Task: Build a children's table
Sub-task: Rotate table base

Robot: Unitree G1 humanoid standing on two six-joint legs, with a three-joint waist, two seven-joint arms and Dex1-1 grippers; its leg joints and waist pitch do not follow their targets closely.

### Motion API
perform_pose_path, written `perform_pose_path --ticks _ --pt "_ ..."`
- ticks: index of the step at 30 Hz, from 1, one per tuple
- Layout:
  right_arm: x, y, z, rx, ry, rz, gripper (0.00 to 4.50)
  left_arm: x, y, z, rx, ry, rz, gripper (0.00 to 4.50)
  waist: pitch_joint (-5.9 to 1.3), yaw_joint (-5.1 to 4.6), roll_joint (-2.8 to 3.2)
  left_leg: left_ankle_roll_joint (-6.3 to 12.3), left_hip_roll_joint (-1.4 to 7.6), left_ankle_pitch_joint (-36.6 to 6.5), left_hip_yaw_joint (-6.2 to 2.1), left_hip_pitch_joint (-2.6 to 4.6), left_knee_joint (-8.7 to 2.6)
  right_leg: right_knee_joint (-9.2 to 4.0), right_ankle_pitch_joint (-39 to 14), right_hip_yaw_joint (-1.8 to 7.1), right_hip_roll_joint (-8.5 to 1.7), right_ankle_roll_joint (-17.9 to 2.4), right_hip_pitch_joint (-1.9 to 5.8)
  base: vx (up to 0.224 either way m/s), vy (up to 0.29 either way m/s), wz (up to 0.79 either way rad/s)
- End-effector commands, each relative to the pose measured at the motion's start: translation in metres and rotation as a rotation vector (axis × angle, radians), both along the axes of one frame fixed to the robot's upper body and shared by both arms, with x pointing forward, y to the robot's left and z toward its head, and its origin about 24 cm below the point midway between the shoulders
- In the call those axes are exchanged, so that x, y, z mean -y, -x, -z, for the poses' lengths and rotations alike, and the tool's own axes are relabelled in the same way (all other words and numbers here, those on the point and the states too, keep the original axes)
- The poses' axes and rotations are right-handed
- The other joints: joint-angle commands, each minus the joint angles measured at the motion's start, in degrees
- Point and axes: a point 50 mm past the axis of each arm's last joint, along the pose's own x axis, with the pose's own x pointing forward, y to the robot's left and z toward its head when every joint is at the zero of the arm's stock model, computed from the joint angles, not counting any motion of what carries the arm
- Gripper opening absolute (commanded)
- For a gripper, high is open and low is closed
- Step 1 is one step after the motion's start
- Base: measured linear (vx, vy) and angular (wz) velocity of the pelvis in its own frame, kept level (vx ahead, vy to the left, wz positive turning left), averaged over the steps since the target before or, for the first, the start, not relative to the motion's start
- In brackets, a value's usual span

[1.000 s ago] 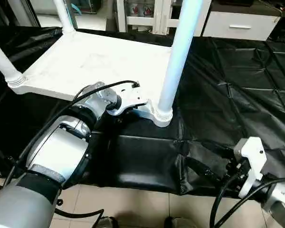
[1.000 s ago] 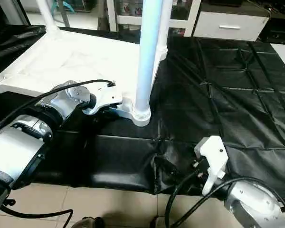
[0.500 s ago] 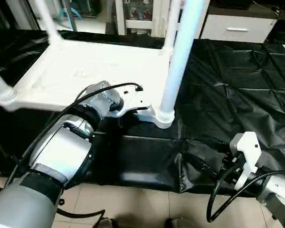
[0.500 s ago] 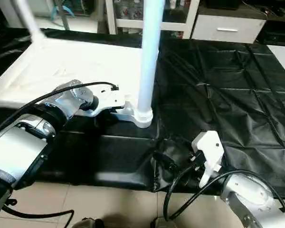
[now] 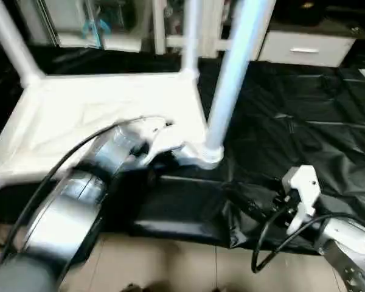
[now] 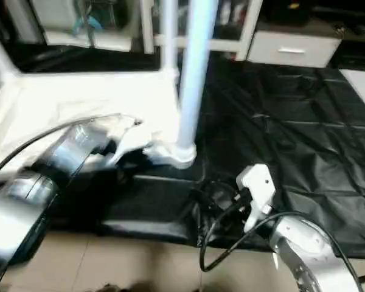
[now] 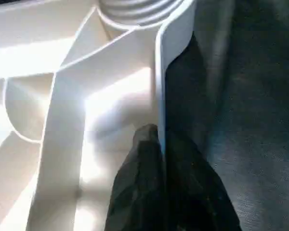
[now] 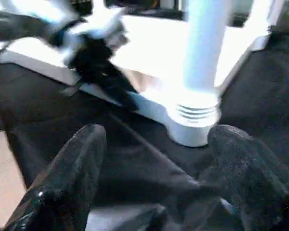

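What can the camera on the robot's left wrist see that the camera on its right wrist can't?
Left wrist view alone: the ribs under the tabletop up close, and the left hand pinched shut on the tabletop's thin side wall.

Right wrist view alone: the right hand with its fingers wide apart above the black sheet, and the tall leg.

Both: the ringed corner socket and the white tabletop.

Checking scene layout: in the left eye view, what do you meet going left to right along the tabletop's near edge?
Left forearm → left claw at the tabletop rim → near leg in its corner socket → black sheet → right claw.
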Motion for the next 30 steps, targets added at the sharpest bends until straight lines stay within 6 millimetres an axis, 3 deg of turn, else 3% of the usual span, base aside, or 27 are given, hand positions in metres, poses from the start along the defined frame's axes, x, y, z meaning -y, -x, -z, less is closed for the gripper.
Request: perform_pose_path --ticks 1,2,4,6,8,13,19,22,23,29,30 --pt "0.004 -0.004 0.002 0.017 0.036 0.041 3.68 -0.006 0.020 0.021 0.017 -0.008 0.068 0.02 -3.77 0.61 -0.96 6.13 2.27 -7.90 -0.71 0.54 -4.00 -3.64 -0.55 1.77 -3.00 -17.09 3.13 0.000 0.000 0.00" --pt "0.004 -0.005 0.002 0.018 0.036 0.042 3.68 -0.006 0.021 0.022 0.020 -0.009 0.072 0.02 -3.50 0.61 -0.78 4.68 2.10 -11.28 -0.50 1.06 -4.32 -4.16 -4.84 1.73 -2.70 -15.98 2.64 0.000 0.000 0.00" --pt "0.008 -0.005 0.004 0.006 0.047 0.072 3.68 -0.006 0.038 0.027 0.049 0.008 0.169 0.02 -3.44 0.71 -0.83 2.51 2.30 -14.78 -0.71 1.29 -4.72 -4.60 -10.69 1.91 -2.97 -13.71 2.64 0.000 0.000 0.00" --pt "0.011 -0.006 0.005 0.002 0.057 0.090 3.68 -0.002 0.042 0.028 0.053 0.033 0.186 0.02 -3.34 0.66 -1.39 0.95 2.24 -16.87 -0.64 1.60 -4.99 -5.00 -14.63 1.99 -2.84 -11.96 2.25 0.000 0.000 0.00" --pt "0.014 -0.005 0.006 0.004 0.065 0.099 3.68 0.002 0.048 0.029 0.064 0.041 0.230 0.02 -3.44 0.93 -1.11 0.22 2.19 -17.21 -0.75 1.60 -5.10 -5.22 -16.54 2.11 -2.97 -10.34 2.04 0.000 0.000 0.00" --pt "0.017 -0.004 0.005 0.004 0.056 0.103 3.68 0.013 0.054 0.024 0.100 0.103 0.273 0.02 -3.74 1.58 -0.99 0.45 2.03 -14.82 -0.63 1.38 -4.96 -4.97 -13.49 2.18 -2.83 -9.47 1.99 0.000 0.000 0.00" --pt "0.018 -0.001 0.008 -0.007 0.056 0.116 3.68 0.033 0.057 0.017 0.126 0.201 0.320 0.02 -4.17 2.08 -0.76 2.29 1.90 -10.66 -0.50 1.11 -4.59 -4.36 -7.09 1.97 -2.70 -10.40 2.25 0.000 0.000 0.00" --pt "0.017 -0.001 0.008 -0.007 0.053 0.122 3.68 0.036 0.056 0.015 0.138 0.214 0.317 0.02 -4.19 2.67 -0.64 2.62 1.93 -10.63 -0.40 1.22 -4.62 -4.57 -8.52 1.95 -2.75 -9.75 2.12 0.000 0.000 0.00" --pt "0.016 0.000 0.008 -0.005 0.048 0.122 3.68 0.036 0.053 0.015 0.153 0.208 0.308 0.02 -4.25 2.80 -0.29 2.50 1.92 -10.68 -0.42 1.24 -4.61 -4.55 -8.68 1.97 -2.77 -9.67 2.11 0.000 0.000 0.00" --pt "0.015 -0.002 0.006 0.001 0.046 0.121 3.68 0.031 0.047 0.011 0.054 0.266 0.242 0.02 -4.21 2.94 -0.39 1.61 1.91 -12.21 -0.32 1.24 -4.86 -4.83 -11.02 1.91 -2.78 -8.59 1.98 0.000 0.000 0.00" --pt "0.015 -0.003 0.006 0.002 0.048 0.122 3.68 0.031 0.047 0.009 0.013 0.296 0.228 0.51 -4.21 2.83 -0.45 1.52 1.91 -12.43 -0.29 1.17 -4.91 -4.81 -11.57 1.87 -2.81 -8.55 2.02 0.000 0.000 0.00"
